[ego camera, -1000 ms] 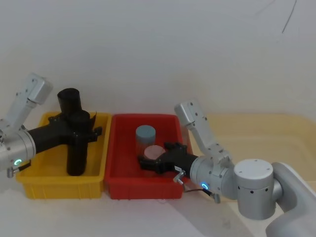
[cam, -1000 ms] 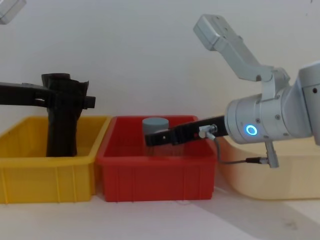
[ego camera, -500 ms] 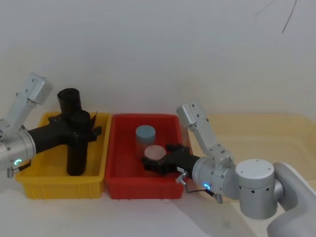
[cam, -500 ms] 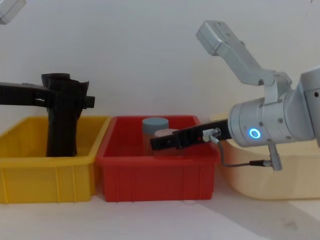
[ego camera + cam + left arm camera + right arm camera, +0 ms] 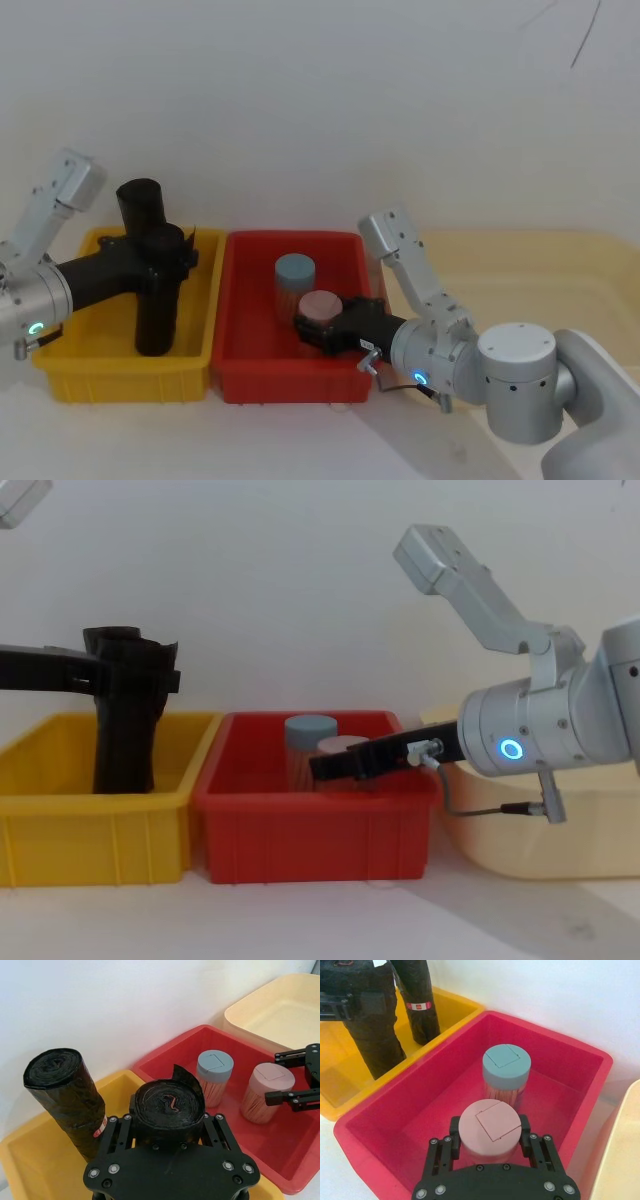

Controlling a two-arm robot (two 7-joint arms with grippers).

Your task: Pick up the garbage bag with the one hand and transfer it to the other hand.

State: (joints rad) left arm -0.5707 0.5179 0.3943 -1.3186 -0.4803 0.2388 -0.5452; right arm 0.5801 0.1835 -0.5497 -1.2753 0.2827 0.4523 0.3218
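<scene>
The garbage bag [image 5: 155, 310], a plain black roll, stands upright in the yellow bin [image 5: 120, 375]. My left gripper [image 5: 165, 262], on the green-ringed arm, is shut around the roll's upper part; the left wrist view looks down on the garbage bag [image 5: 170, 1110] held between the fingers. My right gripper [image 5: 318, 330], on the blue-ringed arm, reaches low into the red bin [image 5: 290, 385]. It is open, with one finger on each side of a pink-lidded jar [image 5: 490, 1127].
A second black roll with a red-and-white sticker [image 5: 140, 205] leans at the back of the yellow bin. A blue-lidded jar [image 5: 295, 268] stands behind the pink one. A cream tub [image 5: 560, 270] sits to the right of the red bin.
My right gripper has sunk lower in the red bin and drawn back to the right along the pink-lidded jar. The left gripper shifted slightly at the roll, which stays standing in the yellow bin.
</scene>
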